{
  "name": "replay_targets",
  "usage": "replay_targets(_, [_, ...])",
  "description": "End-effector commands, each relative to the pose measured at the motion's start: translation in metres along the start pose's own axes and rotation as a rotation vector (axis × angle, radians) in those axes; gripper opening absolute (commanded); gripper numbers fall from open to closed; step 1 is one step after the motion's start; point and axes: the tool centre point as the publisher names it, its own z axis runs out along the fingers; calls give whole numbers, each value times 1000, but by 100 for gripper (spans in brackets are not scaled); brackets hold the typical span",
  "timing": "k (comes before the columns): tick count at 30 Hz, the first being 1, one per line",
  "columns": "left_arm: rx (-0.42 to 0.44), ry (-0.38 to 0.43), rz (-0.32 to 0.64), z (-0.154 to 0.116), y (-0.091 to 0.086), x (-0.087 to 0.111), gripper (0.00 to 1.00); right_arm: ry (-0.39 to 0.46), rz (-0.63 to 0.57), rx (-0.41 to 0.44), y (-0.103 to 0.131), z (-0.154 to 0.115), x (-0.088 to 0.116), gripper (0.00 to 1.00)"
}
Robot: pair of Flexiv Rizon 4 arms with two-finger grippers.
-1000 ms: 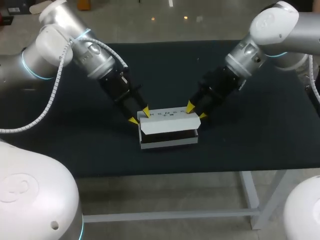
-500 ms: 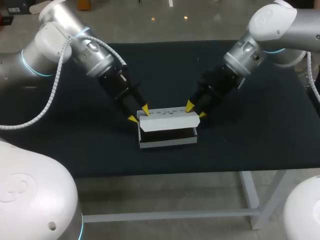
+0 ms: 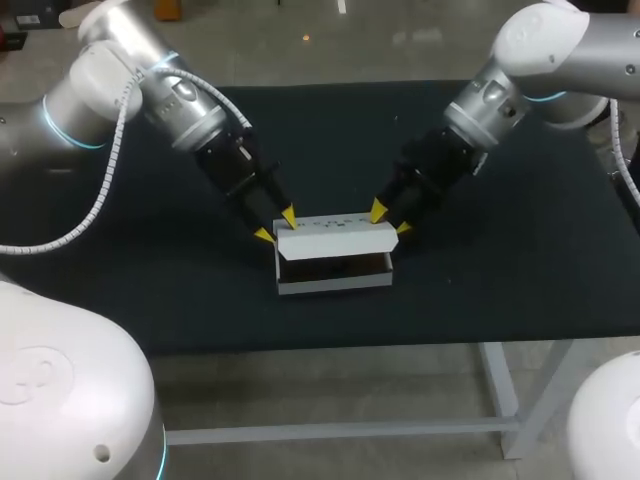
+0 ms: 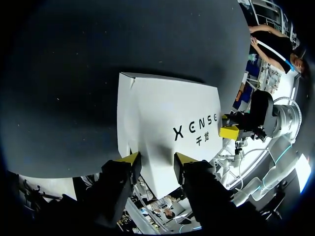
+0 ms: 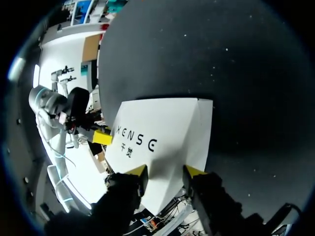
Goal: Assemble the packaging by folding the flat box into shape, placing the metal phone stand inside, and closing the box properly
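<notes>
A white cardboard box [image 3: 335, 283] sits at the middle of the table with its front open and its inside dark. The phone stand cannot be made out in there. The printed lid [image 3: 335, 238] slants over the opening. My left gripper [image 3: 276, 225] is at the lid's left end and my right gripper [image 3: 390, 218] at its right end. In the left wrist view the lid [image 4: 162, 113] runs back between the fingers of that gripper [image 4: 156, 158], touching both. The right wrist view shows the same: the lid [image 5: 162, 128] sits between the fingers of that gripper [image 5: 166, 170].
The black table top [image 3: 500, 270] lies bare around the box, with its front edge a short way in front of the box. Both arms slant in from the far corners and meet over the box.
Both grippers have drawn slightly back with the lid. A little more of the dark inside shows under it. The box has shifted a touch towards the table's far side.
</notes>
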Motion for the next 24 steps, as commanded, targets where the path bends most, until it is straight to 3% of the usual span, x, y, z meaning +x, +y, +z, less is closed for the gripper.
replay_targets(1, [-7,-1,-1,1,-2,6,45,4,-2,13,5,3,4,48])
replay_targets(24, [-43,15,-7,-3,-2,3,44,-2,-5,18,4,2,9,48])
